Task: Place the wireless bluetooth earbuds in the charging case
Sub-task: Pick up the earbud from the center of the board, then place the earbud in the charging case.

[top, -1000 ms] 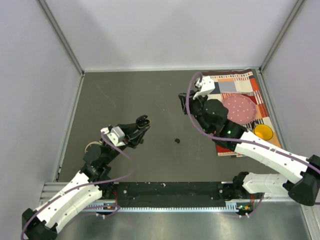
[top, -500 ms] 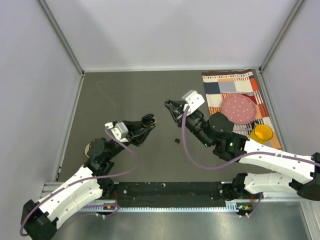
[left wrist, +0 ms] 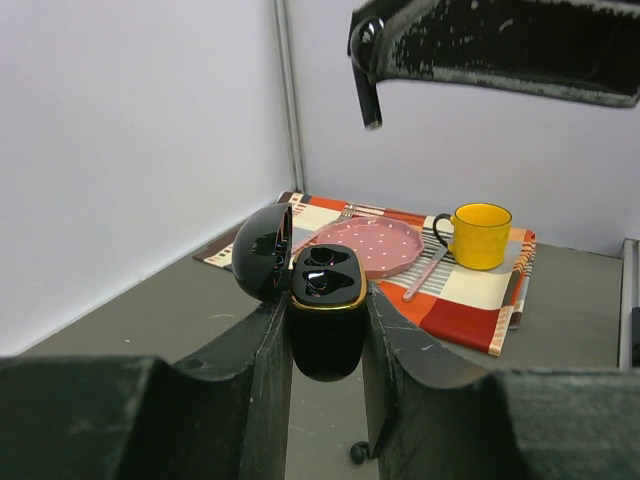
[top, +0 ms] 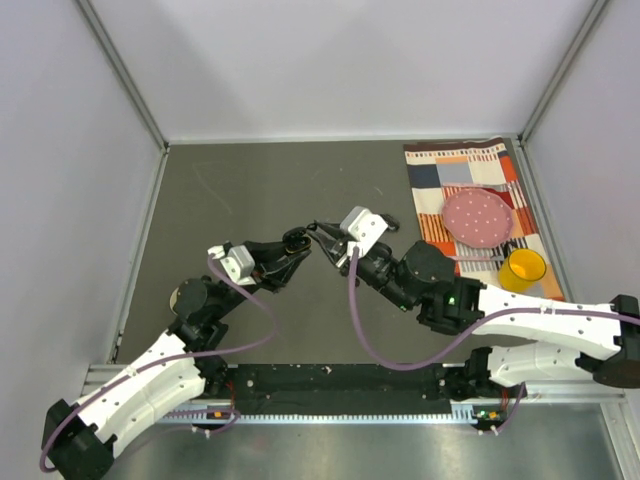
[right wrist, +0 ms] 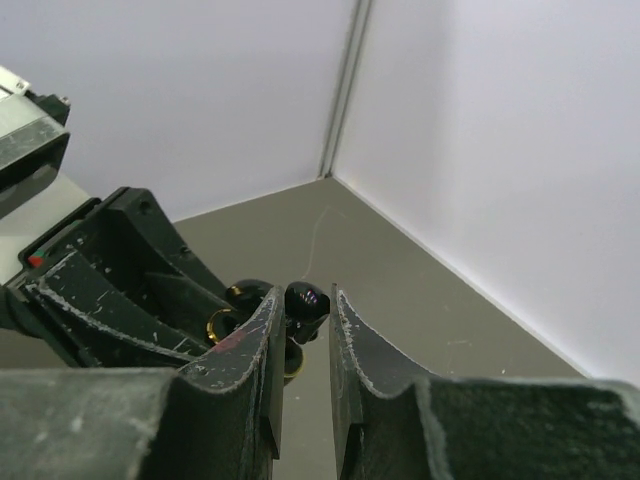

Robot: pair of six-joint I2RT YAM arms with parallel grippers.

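Note:
My left gripper (left wrist: 327, 335) is shut on the black charging case (left wrist: 327, 310), which has a gold rim and its lid (left wrist: 263, 252) open, and holds it upright above the table. In the top view the case (top: 294, 238) sits at the tip of the left gripper (top: 291, 247). My right gripper (right wrist: 305, 305) is shut on one tiny black earbud (right wrist: 307, 299), just above and right beside the case (right wrist: 228, 318). In the top view the right gripper (top: 318, 230) nearly touches the case. Another earbud (left wrist: 358, 452) lies on the table below the left fingers.
A patterned cloth (top: 470, 165) at the back right carries a pink dotted plate (top: 478, 218), a yellow mug (top: 525, 266) and a pink utensil (left wrist: 425, 275). The right arm stretches across the table's middle. Grey walls close in the left, back and right.
My right arm has swung left from the cloth until its fingertips meet the case. My left gripper has moved slightly right with the case. The table earbud is now hidden under the right arm in the top view.

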